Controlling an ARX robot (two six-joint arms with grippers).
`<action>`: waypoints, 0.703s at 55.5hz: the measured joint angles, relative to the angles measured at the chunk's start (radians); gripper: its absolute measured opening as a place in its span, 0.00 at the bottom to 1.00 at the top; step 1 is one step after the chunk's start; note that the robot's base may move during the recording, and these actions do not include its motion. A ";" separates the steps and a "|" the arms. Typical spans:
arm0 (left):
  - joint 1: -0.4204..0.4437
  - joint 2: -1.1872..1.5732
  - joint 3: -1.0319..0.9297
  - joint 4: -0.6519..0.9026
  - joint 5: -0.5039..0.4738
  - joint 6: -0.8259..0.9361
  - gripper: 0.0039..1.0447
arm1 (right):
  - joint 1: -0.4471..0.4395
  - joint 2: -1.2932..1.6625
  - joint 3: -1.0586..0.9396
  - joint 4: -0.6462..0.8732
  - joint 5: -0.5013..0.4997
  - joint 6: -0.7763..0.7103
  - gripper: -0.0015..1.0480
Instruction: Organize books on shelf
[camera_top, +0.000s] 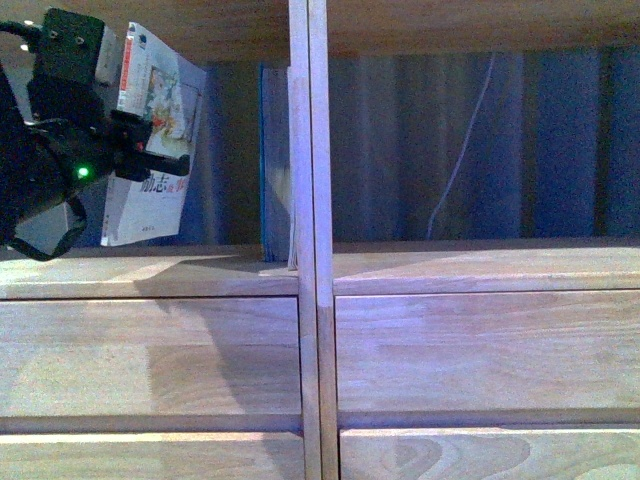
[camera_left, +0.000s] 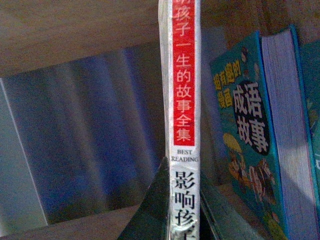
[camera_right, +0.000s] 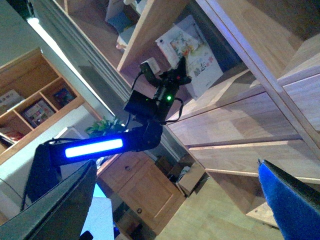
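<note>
My left gripper (camera_top: 140, 150) is shut on the paperback book (camera_top: 170, 100) and holds it upright, off the board, in the shelf's (camera_top: 308, 250) left compartment. In the left wrist view its red-topped white spine (camera_left: 184, 100) stands between my fingers (camera_left: 155, 210). The teal-blue book (camera_top: 272, 160) stands upright against the central divider, apart from the paperback; it also shows in the left wrist view (camera_left: 250, 140). My right gripper (camera_right: 175, 210) is open and empty, away from the shelf. It looks at the left arm (camera_right: 95, 147) and the paperback (camera_right: 192, 55).
A white cable (camera_top: 460, 150) hangs at the back of the right compartment. Plain drawer fronts (camera_top: 150, 350) lie below the compartments. The right wrist view shows a low wooden cabinet (camera_right: 135, 190) and another bookcase (camera_right: 35, 100) across the room.
</note>
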 joint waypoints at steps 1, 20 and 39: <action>-0.001 0.014 0.014 0.000 -0.002 0.002 0.06 | 0.000 0.000 0.000 0.000 0.000 0.000 0.93; -0.040 0.143 0.170 -0.062 -0.053 0.032 0.06 | -0.011 -0.149 -0.063 -0.272 0.044 -0.291 0.93; -0.079 0.169 0.187 -0.080 -0.053 0.043 0.06 | 0.019 -0.314 -0.060 -0.720 0.148 -1.085 0.93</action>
